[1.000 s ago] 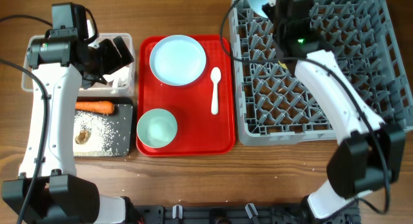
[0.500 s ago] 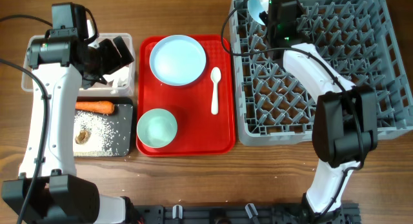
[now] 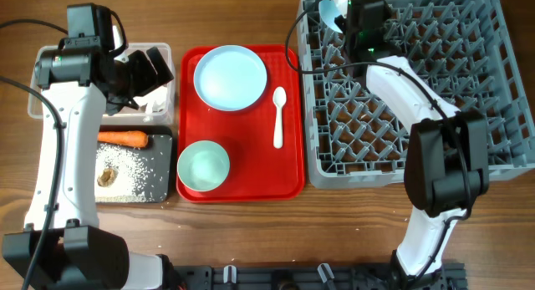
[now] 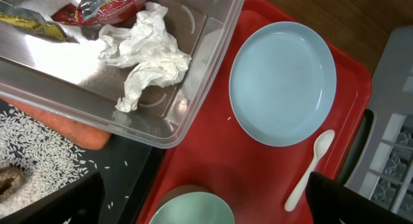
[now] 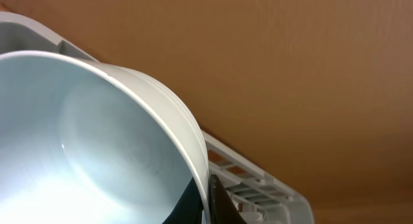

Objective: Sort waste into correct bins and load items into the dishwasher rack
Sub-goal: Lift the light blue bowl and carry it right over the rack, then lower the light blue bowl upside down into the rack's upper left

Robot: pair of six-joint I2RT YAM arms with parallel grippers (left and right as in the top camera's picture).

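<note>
My right gripper (image 5: 208, 199) is shut on the rim of a pale blue bowl (image 5: 84, 140), held tilted over the far-left corner of the grey dishwasher rack (image 3: 468, 114); that bowl (image 3: 333, 6) shows beside the wrist. My left gripper (image 4: 206, 208) hangs open and empty above the clear tub's (image 4: 213, 88) right edge. In the tub lie white tissue (image 4: 148, 56), red-white wrappers (image 4: 97, 3) and a yellow scrap (image 4: 26, 22). The black tray (image 3: 163, 190) holds a carrot (image 3: 122, 139), rice (image 3: 138, 166) and a brown lump (image 3: 107, 176).
A red serving tray (image 3: 251, 185) between the bins and the rack carries a pale blue plate (image 3: 231, 77), a second bowl (image 3: 203, 166) and a white spoon (image 3: 279, 116). The rack's upright pegs fill the right side. A black rail runs along the table's front edge.
My right arm has lowered the bowl over the rack's far-left corner. The left arm has not moved.
</note>
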